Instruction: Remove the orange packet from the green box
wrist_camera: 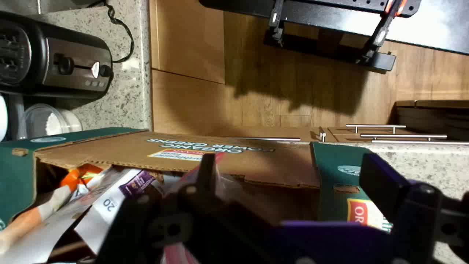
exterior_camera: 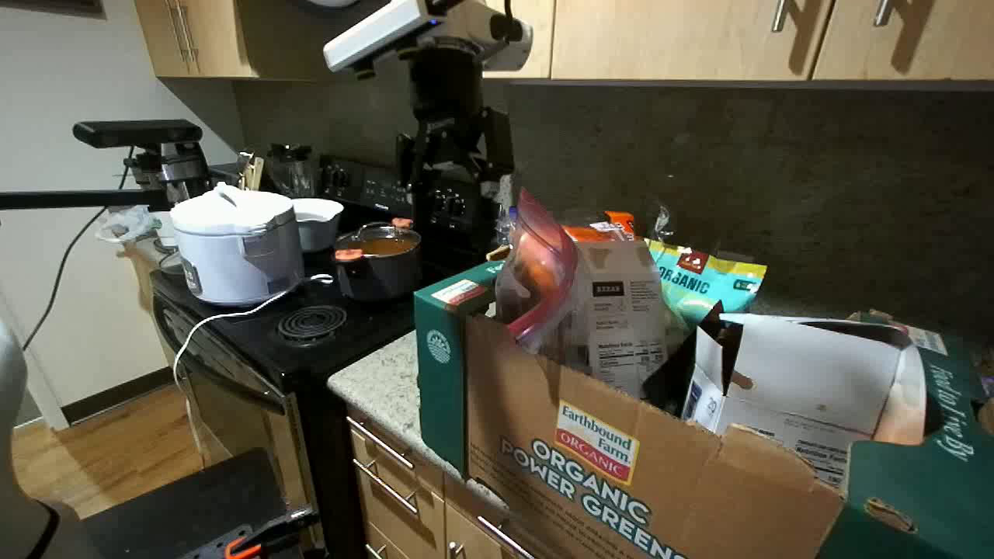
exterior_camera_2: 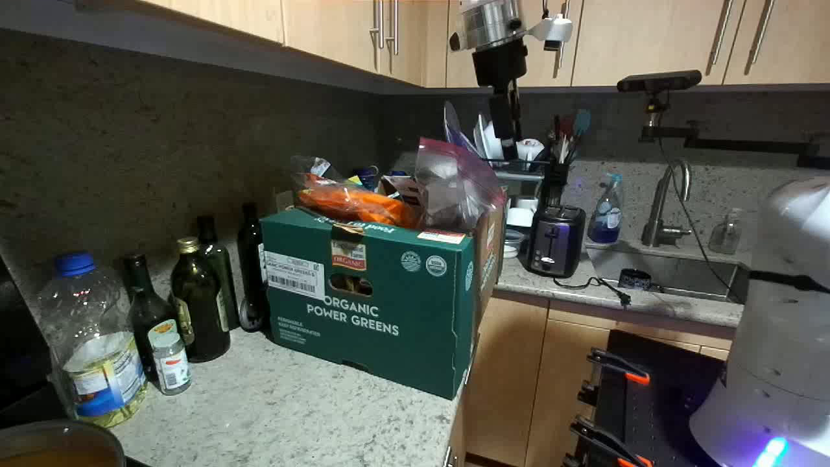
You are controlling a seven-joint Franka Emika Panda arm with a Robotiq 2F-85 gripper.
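Note:
The green box (exterior_camera_2: 415,318) stands on the counter; its green end also shows in an exterior view (exterior_camera: 441,373) and in the wrist view (wrist_camera: 339,157). The glossy orange packet (exterior_camera_2: 353,202) lies at the top of the box, just behind the green end panel. In an exterior view only part of the orange packet (exterior_camera: 594,233) shows behind a carton. In the wrist view I cannot make it out. My gripper (exterior_camera: 458,190) points down above the box, clear of the packet. In the wrist view the gripper (wrist_camera: 293,172) is wide open with nothing between its fingers.
A pinkish clear bag (exterior_camera: 543,272) sticks up from the box near the gripper. A teal packet (exterior_camera: 710,279) and open white cartons (exterior_camera: 815,373) fill the box. Bottles (exterior_camera_2: 201,305) stand beside it. The stove with pots (exterior_camera: 380,268) and a toaster (exterior_camera_2: 556,240) flank the box.

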